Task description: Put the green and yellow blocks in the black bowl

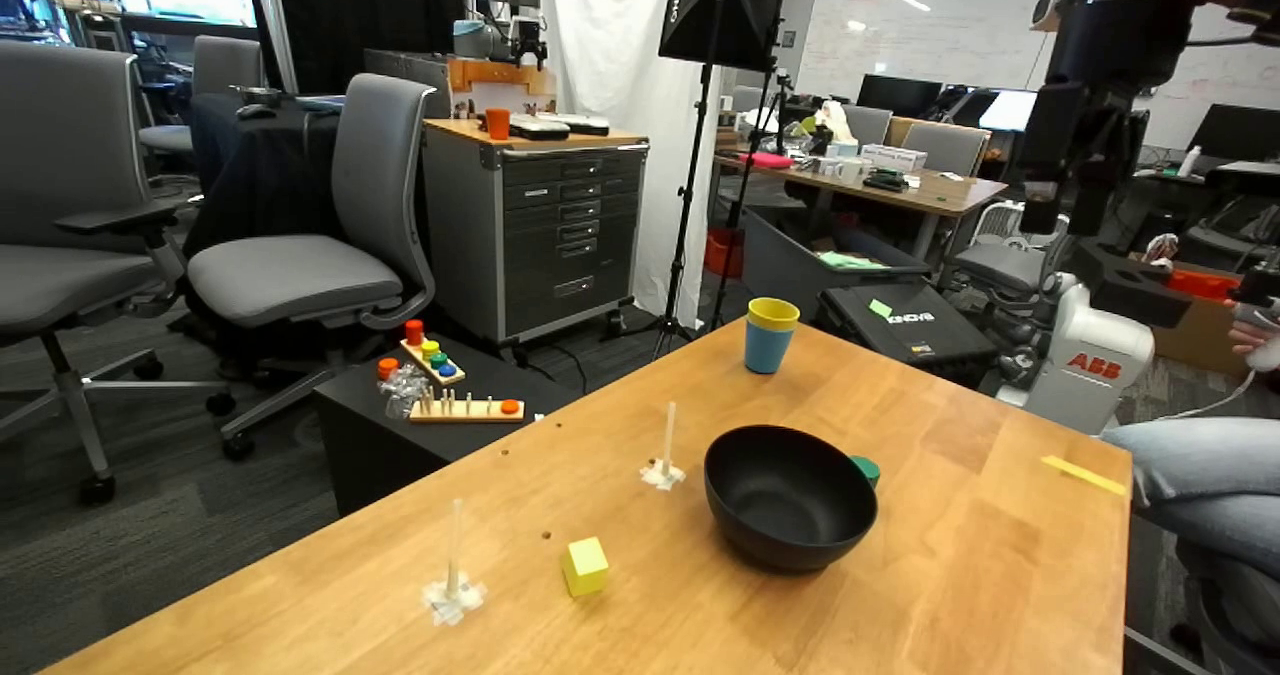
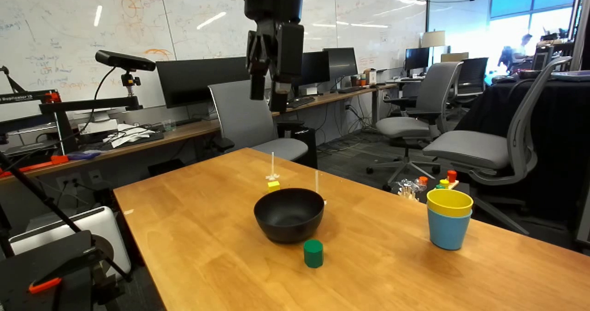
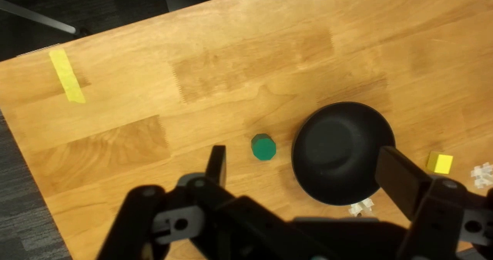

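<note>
The black bowl (image 1: 790, 500) stands upright on the wooden table and looks empty; it also shows in the other views (image 2: 289, 219) (image 3: 342, 152). The yellow block (image 1: 585, 567) (image 2: 274, 186) (image 3: 440, 163) is a small cube on the table beside the bowl. The green block (image 2: 313, 254) is a short many-sided piece on the bowl's opposite side, close to it (image 3: 264, 148). In an exterior view the bowl partly hides the green block (image 1: 866, 470). My gripper (image 3: 302, 150) is open and empty, high above the table in both exterior views (image 1: 1062, 220) (image 2: 268, 100).
Two thin upright pegs (image 1: 669, 440) (image 1: 455, 550) are taped to the table near the bowl and yellow block. A yellow cup in a blue cup (image 2: 449, 219) stands near a table edge (image 1: 770, 340). A yellow tape strip (image 3: 67, 76) lies near a table corner.
</note>
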Robot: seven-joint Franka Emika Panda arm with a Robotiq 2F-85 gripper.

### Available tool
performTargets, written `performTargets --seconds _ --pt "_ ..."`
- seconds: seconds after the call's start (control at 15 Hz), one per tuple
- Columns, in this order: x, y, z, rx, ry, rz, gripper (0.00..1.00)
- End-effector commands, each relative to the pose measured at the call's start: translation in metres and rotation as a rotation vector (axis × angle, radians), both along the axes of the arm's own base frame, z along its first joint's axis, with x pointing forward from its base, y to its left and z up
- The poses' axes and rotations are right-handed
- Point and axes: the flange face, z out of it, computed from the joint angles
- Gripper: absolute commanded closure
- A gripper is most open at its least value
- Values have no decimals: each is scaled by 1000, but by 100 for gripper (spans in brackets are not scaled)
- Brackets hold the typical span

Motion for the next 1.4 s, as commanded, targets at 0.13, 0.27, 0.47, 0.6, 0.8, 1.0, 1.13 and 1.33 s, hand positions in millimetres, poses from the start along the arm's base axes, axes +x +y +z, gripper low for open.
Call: performTargets --seconds 0.13,0.27,0.47,0.6,0.8,1.0,1.13,1.33 --pt "29 -17 -16 30 -83 -47 0" --pt "37 -22 -27 33 -124 -96 0" --pt "46 -30 -41 34 -186 -206 0" --pt "52 -31 -51 27 -209 -292 0" --pt "60 -27 -62 30 -239 -405 0" --pt "66 -20 -73 45 -238 -520 0" --pt "70 -14 -77 54 -226 -559 0" --pt "68 4 -61 75 -203 -496 0"
